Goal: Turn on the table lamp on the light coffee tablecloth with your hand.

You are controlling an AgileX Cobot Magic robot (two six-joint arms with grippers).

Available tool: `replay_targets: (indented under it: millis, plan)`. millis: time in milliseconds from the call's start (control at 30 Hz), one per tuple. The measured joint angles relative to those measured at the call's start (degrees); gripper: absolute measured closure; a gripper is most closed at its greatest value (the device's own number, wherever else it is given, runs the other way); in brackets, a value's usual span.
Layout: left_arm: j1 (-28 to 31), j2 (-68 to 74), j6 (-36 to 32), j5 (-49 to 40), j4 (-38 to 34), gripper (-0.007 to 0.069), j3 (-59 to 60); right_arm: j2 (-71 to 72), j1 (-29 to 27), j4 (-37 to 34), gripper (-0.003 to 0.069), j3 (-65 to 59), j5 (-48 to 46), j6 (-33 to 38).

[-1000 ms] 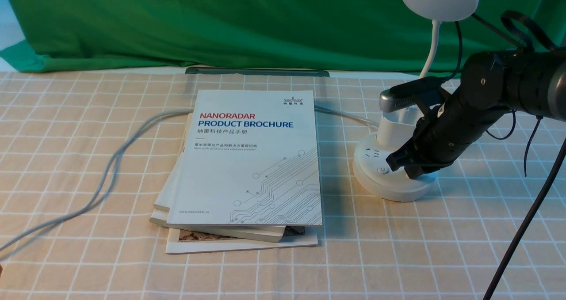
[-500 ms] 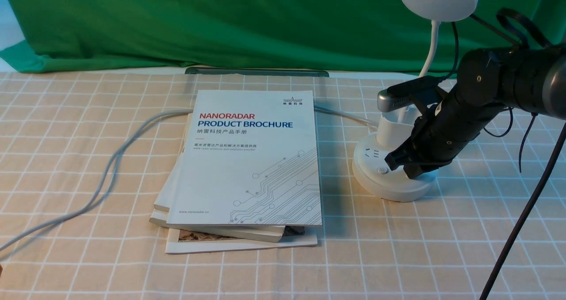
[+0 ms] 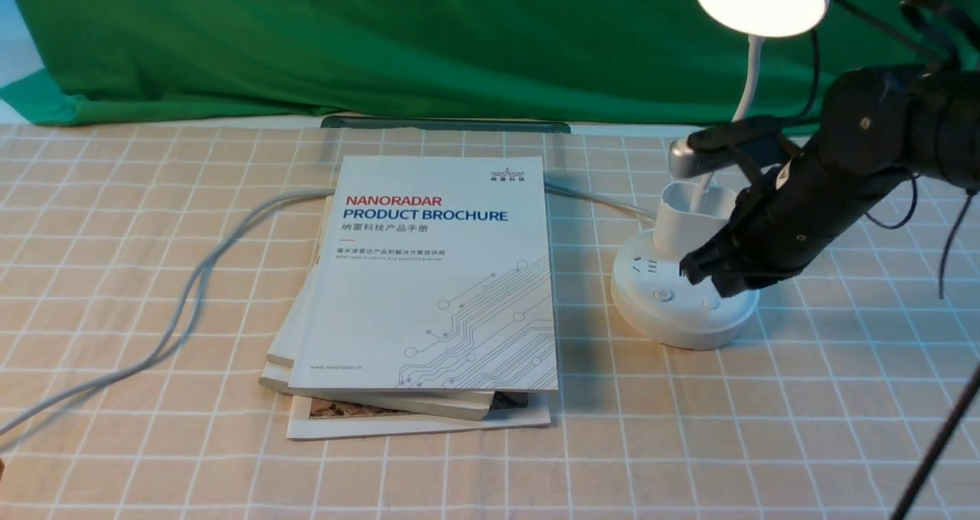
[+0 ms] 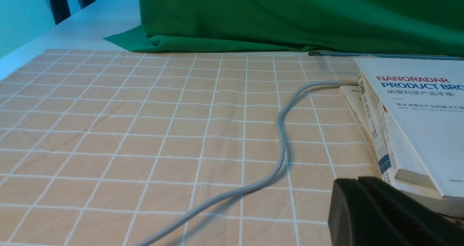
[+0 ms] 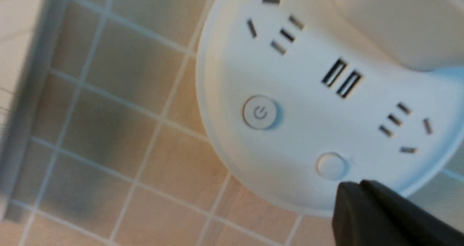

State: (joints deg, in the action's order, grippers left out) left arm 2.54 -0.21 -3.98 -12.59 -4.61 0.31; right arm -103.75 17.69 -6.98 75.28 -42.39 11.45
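One table lamp [image 3: 666, 325] stands at three o'clock on the tabletop. Its base shows two round buttons [image 5: 259, 112], two slim slots [image 5: 341, 78] and two socket groups [image 5: 275, 25]. One grey cable [image 3: 191, 290]. One stack of booklets [image 3: 436, 275], at least three, though the lower ones are hard to count. One light coffee tablecloth [image 3: 153, 443], one green backdrop cloth [image 3: 383, 37].

White table lamp [image 3: 660, 317] standing upright at three o'clock on the light coffee tablecloth [image 3: 153, 198], disc head glowing, right end effector [image 3: 700, 271] with jaws closed, hanging close over the base buttons
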Motion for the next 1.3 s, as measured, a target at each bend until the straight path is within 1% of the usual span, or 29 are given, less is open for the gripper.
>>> replay_targets:
  millis: [167,200,233,267,333,433,467,500,567,700,867,933,1067,1300]
  plan:
    - [0.0,0.0,0.0,0.0,0.0,0.0603,0.0,11.3,0.0,0.25,0.062,-7.23,4.45,-1.3]
    - [0.0,0.0,0.0,0.0,0.0,0.0603,0.0,15.29,0.0,0.26,0.062,-10.07,5.74,-1.59]
    - [0.0,0.0,0.0,0.0,0.0,0.0603,0.0,15.88,0.0,0.31,0.062,-10.48,5.91,-1.67]
    - [0.0,0.0,0.0,0.0,0.0,0.0603,0.0,21.11,0.0,0.31,0.062,-13.62,7.6,-1.92]
    - [0.0,0.0,0.0,0.0,0.0,0.0603,0.0,26.89,0.0,0.37,0.062,-16.38,9.53,-2.13]
    - [0.0,0.0,0.0,0.0,0.0,0.0603,0.0,39.66,0.0,0.42,0.0617,-20.84,13.12,-2.36]
    - [0.0,0.0,0.0,0.0,0.0,0.0603,0.0,39.66,0.0,0.42,0.0617,-20.84,13.36,-2.36]
    - [0.0,0.0,0.0,0.0,0.0,0.0603,0.0,45.51,0.0,0.42,0.0616,-22.56,14.67,-2.46]
    - [0.0,0.0,0.0,0.0,0.0,0.0603,0.0,52.06,0.0,0.42,0.0615,-24.46,15.85,-2.46]
    - [0.0,0.0,0.0,0.0,0.0,0.0603,0.0,60.75,0.0,0.93,0.061,-28.4,16.69,-2.79]
    - [0.0,0.0,0.0,0.0,0.0,0.0603,0.0,66.84,0.0,1.14,0.0598,-34.03,19.2,-1.96]
    - [0.0,0.0,0.0,0.0,0.0,0.0603,0.0,68.42,0.0,1.37,0.0593,-37.62,25.1,0.68]
    - [0.0,0.0,0.0,0.0,0.0,0.0603,0.0,70.09,0.0,1.45,0.0581,-43.1,34.05,3.18]
    - [0.0,0.0,0.0,0.0,0.0,0.0603,0.0,75.37,0.54,1.46,0.0568,-51.6,44.57,4.56]
